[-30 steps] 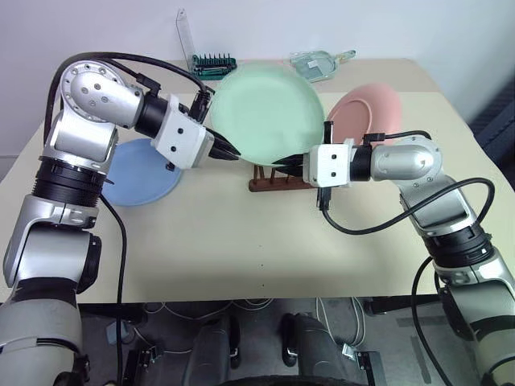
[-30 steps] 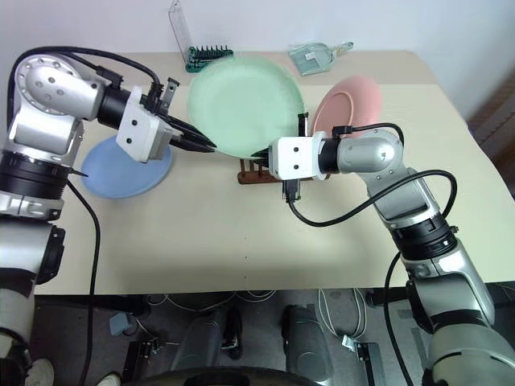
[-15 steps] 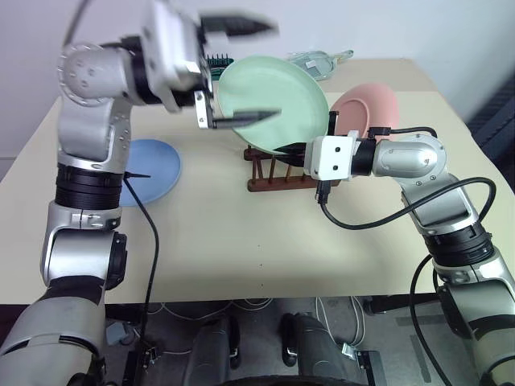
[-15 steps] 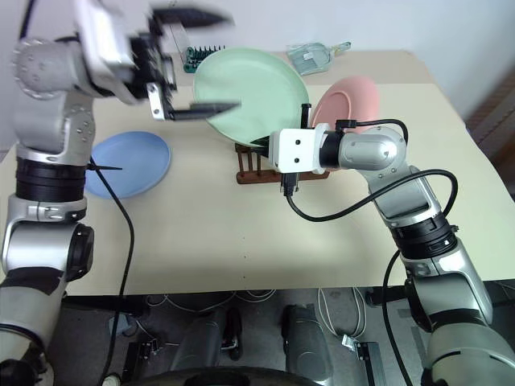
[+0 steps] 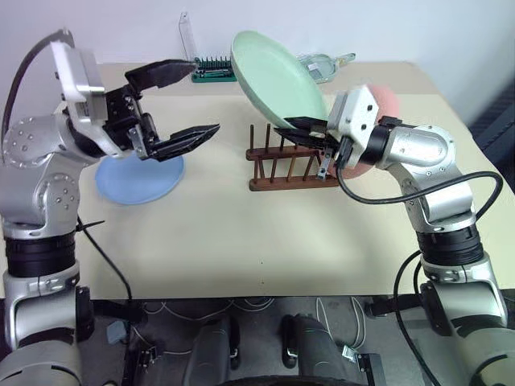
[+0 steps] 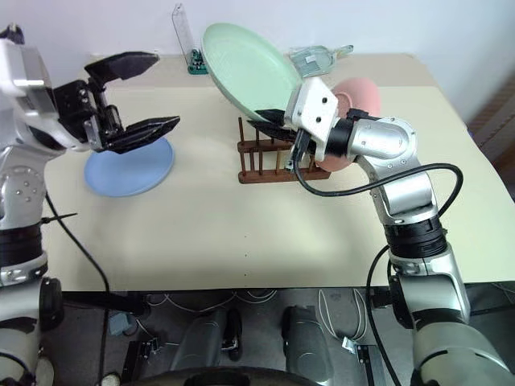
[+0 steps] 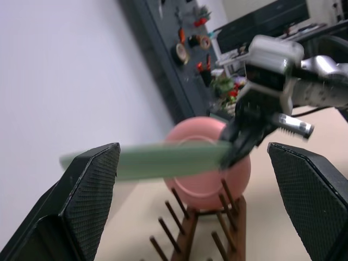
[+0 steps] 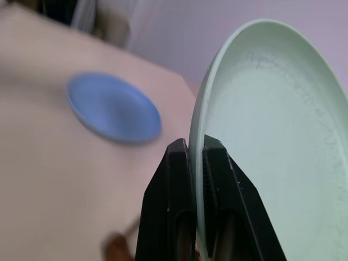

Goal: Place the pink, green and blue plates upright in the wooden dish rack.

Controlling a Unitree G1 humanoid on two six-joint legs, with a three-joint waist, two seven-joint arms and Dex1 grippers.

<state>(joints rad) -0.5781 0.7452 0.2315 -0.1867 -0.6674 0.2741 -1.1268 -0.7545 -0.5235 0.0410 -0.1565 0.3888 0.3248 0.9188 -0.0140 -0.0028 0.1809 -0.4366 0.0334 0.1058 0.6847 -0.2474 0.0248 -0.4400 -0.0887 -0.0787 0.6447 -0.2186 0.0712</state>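
Mint-green plate [image 5: 278, 76] now hangs from the right gripper [image 5: 299, 129] alone, pinched at its lower rim and tipped nearly on edge above the wooden dish rack [image 5: 291, 167]. A second ago the left gripper [image 5: 173, 104] also clamped it; that one has let go, swung clear and stands wide open, empty. The pink plate [image 6: 354, 100] already stands in the rack behind, and the blue plate [image 5: 139, 177] lies flat on the table [image 5: 241, 241]. The handover looks done; slotting green comes next.

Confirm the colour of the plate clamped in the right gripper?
Pale mint green plate; the right wrist view shows it best.
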